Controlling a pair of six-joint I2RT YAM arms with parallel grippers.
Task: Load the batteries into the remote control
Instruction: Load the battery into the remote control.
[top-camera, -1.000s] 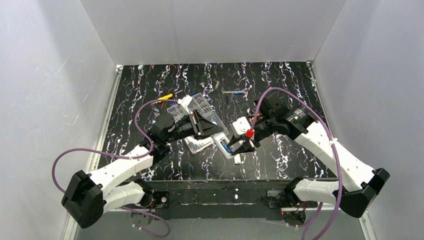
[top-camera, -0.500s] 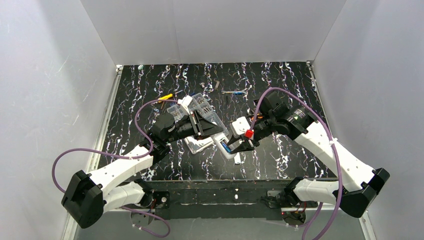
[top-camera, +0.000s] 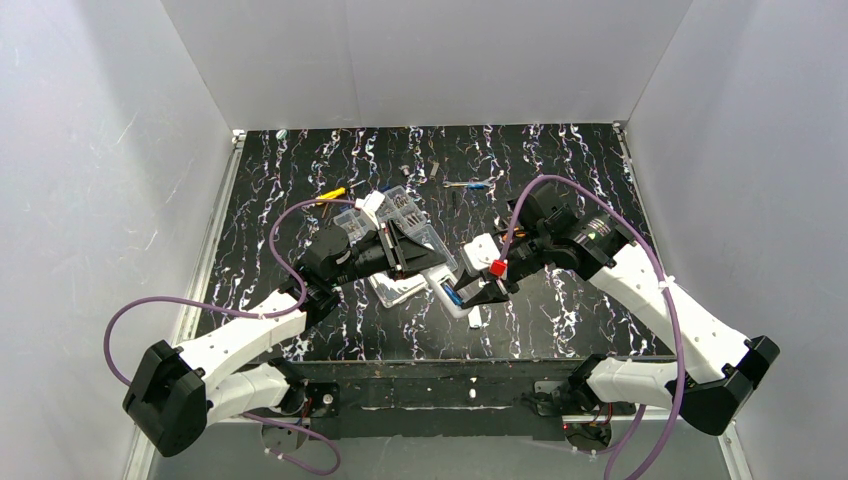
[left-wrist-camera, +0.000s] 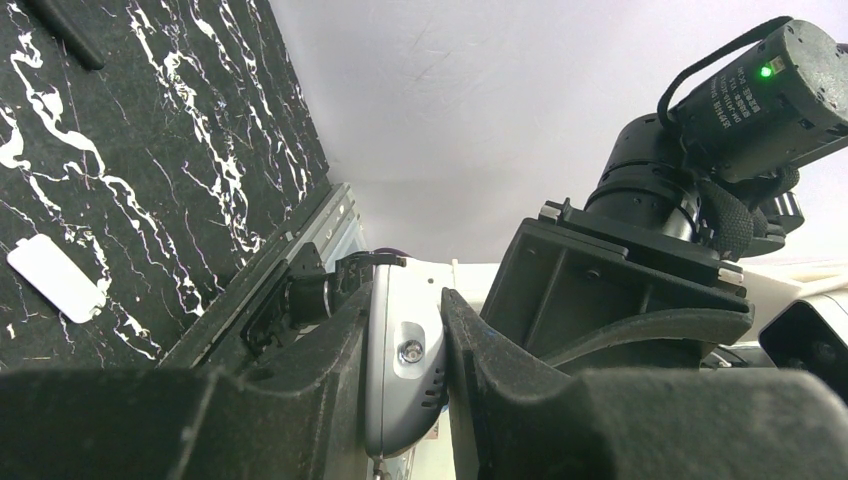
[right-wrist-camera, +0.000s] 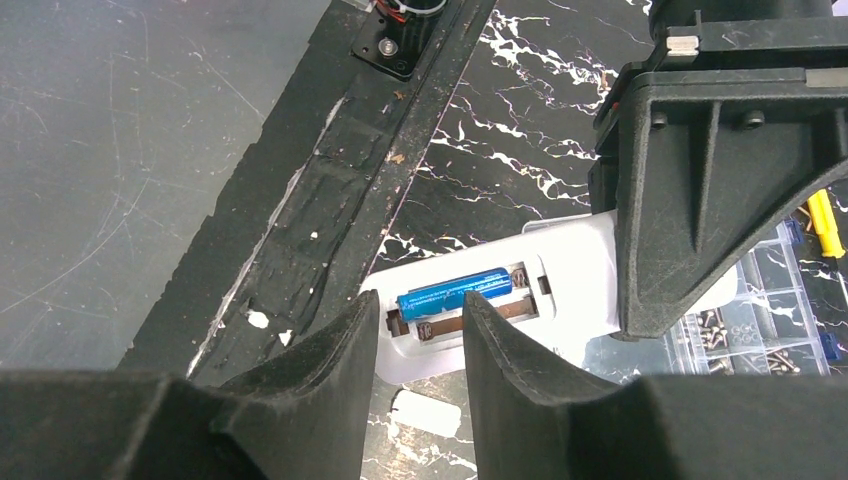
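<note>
over the table (top-camera: 570, 165), my left gripper (left-wrist-camera: 405, 335) clamping the remote control (right-wrist-camera: 570, 290); right gripper (right-wrist-camera: 420, 335) half-spread, empty, above its seated battery (right-wrist-camera: 455, 290)

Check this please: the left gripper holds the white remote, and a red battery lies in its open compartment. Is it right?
Not quite. The battery in the open compartment is blue, not red; the right wrist view shows it. The left gripper does hold the white remote.

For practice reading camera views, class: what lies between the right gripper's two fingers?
In the right wrist view, the right gripper grips nothing; its gap shows only the remote control beyond, one blue battery in its recess.
</note>
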